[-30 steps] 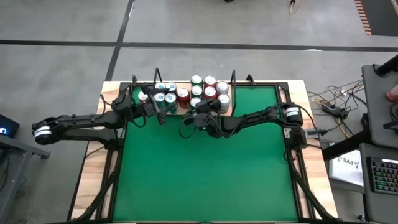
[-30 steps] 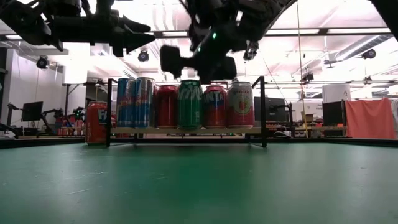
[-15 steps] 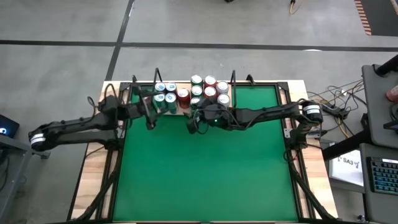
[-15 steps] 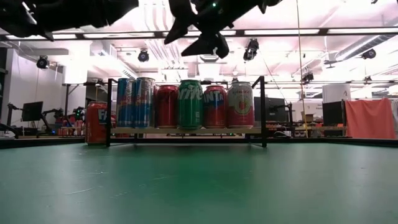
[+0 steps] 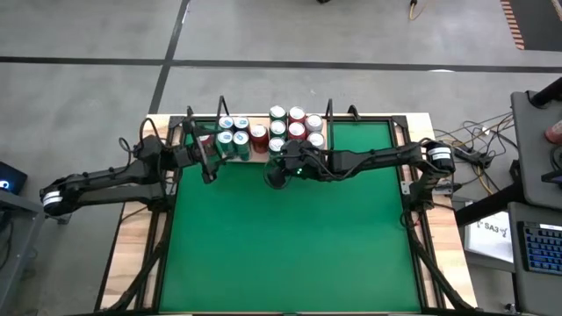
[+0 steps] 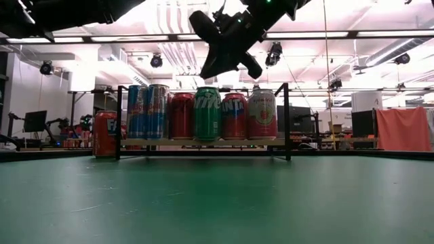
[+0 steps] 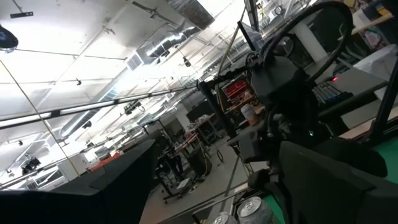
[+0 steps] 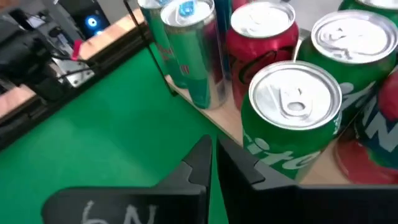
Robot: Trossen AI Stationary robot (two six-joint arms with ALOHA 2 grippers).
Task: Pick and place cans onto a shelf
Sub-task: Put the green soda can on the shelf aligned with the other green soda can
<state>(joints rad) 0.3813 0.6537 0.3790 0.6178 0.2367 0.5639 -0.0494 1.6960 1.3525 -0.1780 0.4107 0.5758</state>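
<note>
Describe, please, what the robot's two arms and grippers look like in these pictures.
Both arms are dark, slim and jointed, each with a white band near its base. The left gripper and right gripper are black; the right gripper's fingers are flat dark blades tapering to a point, with white handwritten marks on the body behind them. A small green light glows on the right wrist.

Grey concrete floor (image 5: 290, 35) with dark seam lines ran around table. Behind it sat big open workshop: bright strip lights (image 6: 339, 34) on white ceiling, orange cloth (image 6: 405, 129) draped at right, monitor (image 6: 35, 120) at left.
</note>
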